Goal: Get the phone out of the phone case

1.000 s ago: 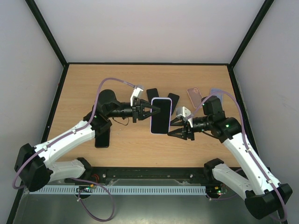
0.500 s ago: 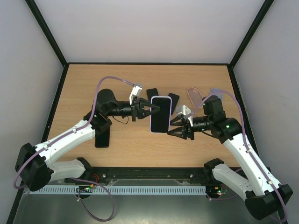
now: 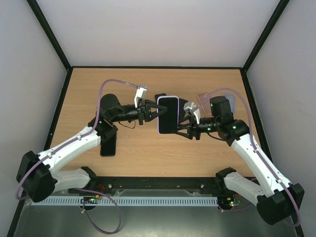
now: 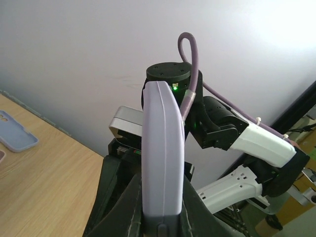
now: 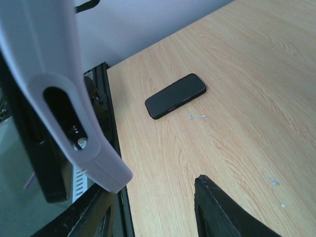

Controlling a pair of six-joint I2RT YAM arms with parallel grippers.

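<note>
my left hand (image 3: 154, 111) pinches the case (image 3: 168, 114) tight. my right hand (image 3: 178, 126) is open; close it squarely on the edge.

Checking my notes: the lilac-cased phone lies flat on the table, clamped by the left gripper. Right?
No. The lilac-cased phone is raised clear of the table, not lying on it; the left gripper does clamp it. The left wrist view shows it.

Matt, smooth lilac phone case (image 4: 163, 163), glossy black phone (image 3: 168, 114), pale wood-grain table (image 3: 123, 84)
</note>
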